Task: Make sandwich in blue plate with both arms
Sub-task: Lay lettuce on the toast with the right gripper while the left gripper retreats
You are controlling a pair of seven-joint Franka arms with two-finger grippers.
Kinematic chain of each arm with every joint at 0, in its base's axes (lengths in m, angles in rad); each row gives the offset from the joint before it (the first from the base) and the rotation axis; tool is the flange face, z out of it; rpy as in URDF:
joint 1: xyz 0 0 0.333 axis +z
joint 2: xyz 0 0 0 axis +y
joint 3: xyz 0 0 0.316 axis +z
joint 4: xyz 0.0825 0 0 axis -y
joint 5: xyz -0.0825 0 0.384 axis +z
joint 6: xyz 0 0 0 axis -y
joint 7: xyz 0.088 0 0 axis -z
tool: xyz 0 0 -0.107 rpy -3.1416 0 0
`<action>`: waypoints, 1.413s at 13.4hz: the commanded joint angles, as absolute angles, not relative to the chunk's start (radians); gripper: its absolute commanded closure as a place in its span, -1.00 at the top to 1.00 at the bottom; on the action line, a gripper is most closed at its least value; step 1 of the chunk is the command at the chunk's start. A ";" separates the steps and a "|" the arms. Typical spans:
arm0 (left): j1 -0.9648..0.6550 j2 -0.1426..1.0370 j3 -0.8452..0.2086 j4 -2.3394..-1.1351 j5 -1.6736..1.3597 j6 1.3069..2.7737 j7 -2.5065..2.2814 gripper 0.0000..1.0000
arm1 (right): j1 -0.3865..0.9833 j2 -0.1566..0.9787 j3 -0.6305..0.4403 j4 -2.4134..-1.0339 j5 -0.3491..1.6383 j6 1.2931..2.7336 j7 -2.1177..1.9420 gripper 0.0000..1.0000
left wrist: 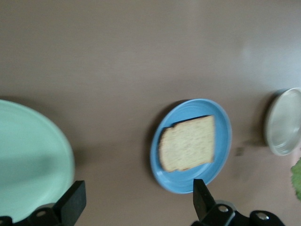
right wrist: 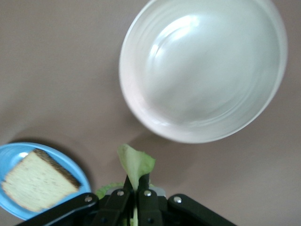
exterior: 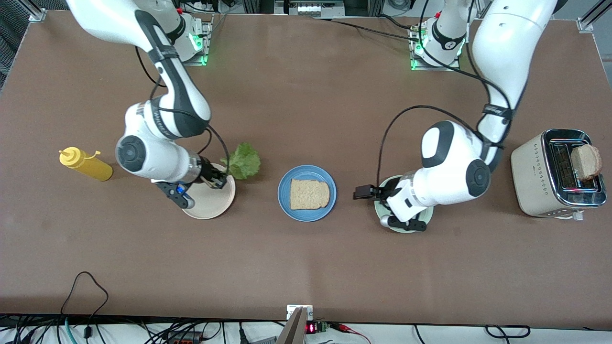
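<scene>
Front view: right gripper over the cream plate, clenched on the lettuce — likely bound for the bread slice on the blue plate. Left gripper moves over the mint plate. Toaster holds the second slice; mustard bottle well apart.

Left wrist view: fingers spread wide, holding nothing — blue plate clear of them.

Right wrist view: leaf pinched between shut fingers; nothing blocks the way to the plate.

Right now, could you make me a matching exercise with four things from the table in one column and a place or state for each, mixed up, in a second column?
Things:
1. bread slice
2. lettuce
3. mustard bottle
4. second slice

Places or states:
A. in the toaster slot
B. pinched by the right gripper
C. on the blue plate
D. lying at the right arm's end of the table

Pairs: 1-C, 2-B, 3-D, 4-A
</scene>
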State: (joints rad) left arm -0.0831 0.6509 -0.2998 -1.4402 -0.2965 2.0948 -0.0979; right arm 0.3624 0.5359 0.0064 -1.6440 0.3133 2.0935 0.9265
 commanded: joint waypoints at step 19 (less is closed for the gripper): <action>0.020 0.223 -0.032 -1.445 0.009 1.603 -0.040 1.00 | 0.586 0.897 0.003 -1.355 0.526 2.457 1.411 -0.76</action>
State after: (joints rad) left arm 0.0111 0.2993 -0.0304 -1.3939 0.0141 1.6448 -0.0528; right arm 0.5828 0.8831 0.0087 -1.3862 0.5067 2.4583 1.3986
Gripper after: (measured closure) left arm 0.000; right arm 0.960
